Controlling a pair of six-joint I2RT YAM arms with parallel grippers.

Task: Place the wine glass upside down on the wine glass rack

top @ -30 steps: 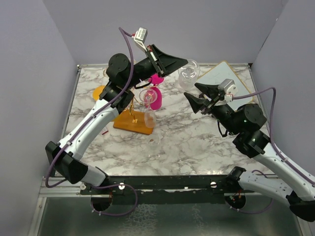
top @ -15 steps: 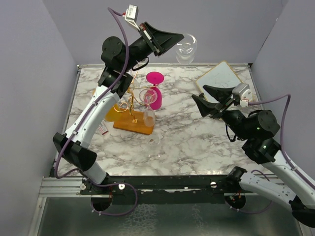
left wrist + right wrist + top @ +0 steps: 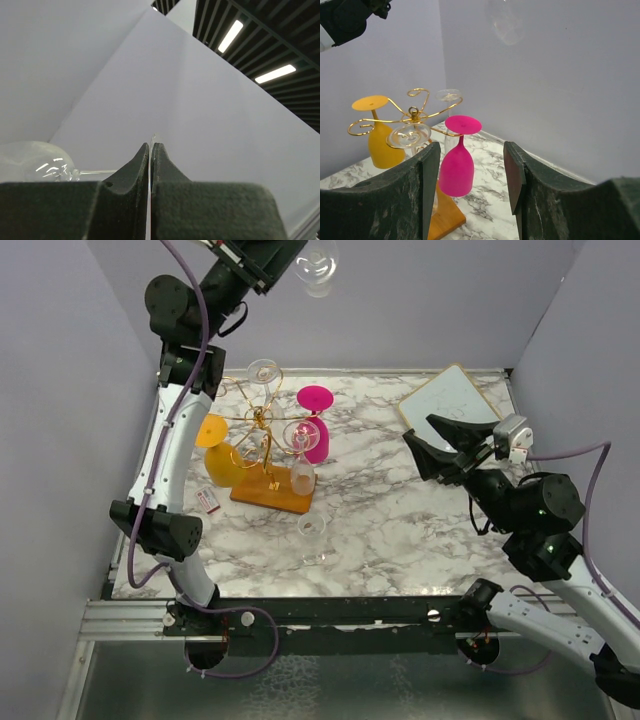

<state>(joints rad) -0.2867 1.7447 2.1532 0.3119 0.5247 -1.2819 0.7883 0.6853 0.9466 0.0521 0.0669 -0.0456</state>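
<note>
Left gripper (image 3: pixel 150 151) is clamped shut on the clear wine glass (image 3: pixel 316 264) at its stem end, with the bowl out sideways, high by the back wall. The wine glass rack (image 3: pixel 262 428) stands on the table (image 3: pixel 390 530) well below it, with a pink glass (image 3: pixel 315 437) and a yellow glass (image 3: pixel 219 456) hanging on it. Right gripper (image 3: pixel 428 443) has its fingers apart, off to the right.

1. My left pincer (image 3: pixel 150 150), clamped on the clear wine glass (image 3: pixel 318 267), hangs high above the wine glass rack (image 3: pixel 262 425), with open air between them.
2. The rack's arms are crowded: a pink glass (image 3: pixel 315 437), a yellow glass (image 3: pixel 218 458) and a hanging clear glass (image 3: pixel 303 476) at the front.
3. A loose clear glass (image 3: pixel 313 528) sits just in front of the wooden base (image 3: pixel 270 492).
4. Bare marble table (image 3: pixel 370 500) separates the rack from my right pincer (image 3: pixel 417 430), whose fingers are spread.
5. A white board (image 3: pixel 448 398) fills the far right corner.
</note>
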